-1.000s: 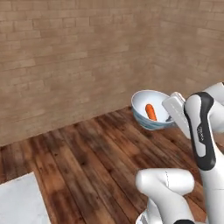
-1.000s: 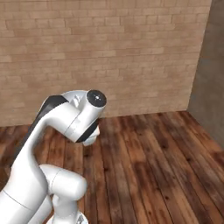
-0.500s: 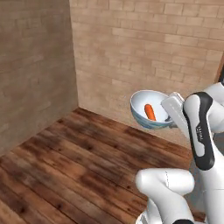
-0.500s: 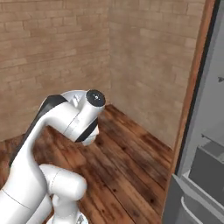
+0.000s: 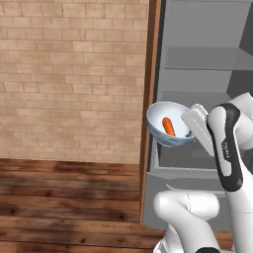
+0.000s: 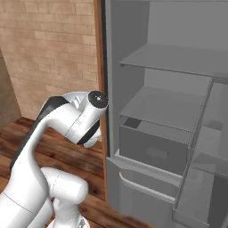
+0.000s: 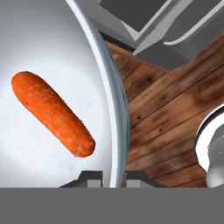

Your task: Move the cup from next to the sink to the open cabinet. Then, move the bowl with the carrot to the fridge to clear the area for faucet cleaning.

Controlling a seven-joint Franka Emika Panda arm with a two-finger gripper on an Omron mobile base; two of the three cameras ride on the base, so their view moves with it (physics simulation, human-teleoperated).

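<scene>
The gripper (image 7: 113,177) is clamped on the rim of the bowl (image 7: 52,57): in the hand view one dark finger tip stands just inside the wall and the other just outside it, with the thin rim between them. The bowl is carried in the air, tilted slightly, with the carrot (image 7: 52,114) lying loose on its pale inside, near the middle and apart from the rim.

In the left base view the bowl (image 5: 170,132), blue-patterned outside, hangs at the end of the arm with the carrot (image 5: 168,126) in it, in front of the left edge of the fridge (image 5: 207,74). The near rim of the bowl overlaps the brown wooden panel (image 5: 149,99) that borders the fridge on its left.

The fridge (image 6: 169,102) stands open in the right base view. Its grey shelves (image 6: 156,107) are bare, with free height between them, and a drawer (image 6: 151,147) sits below the lower shelf. The open door (image 6: 200,178) hangs at the right. Left of the panel runs a brick wall (image 5: 69,79) above a wooden floor (image 5: 64,197).
</scene>
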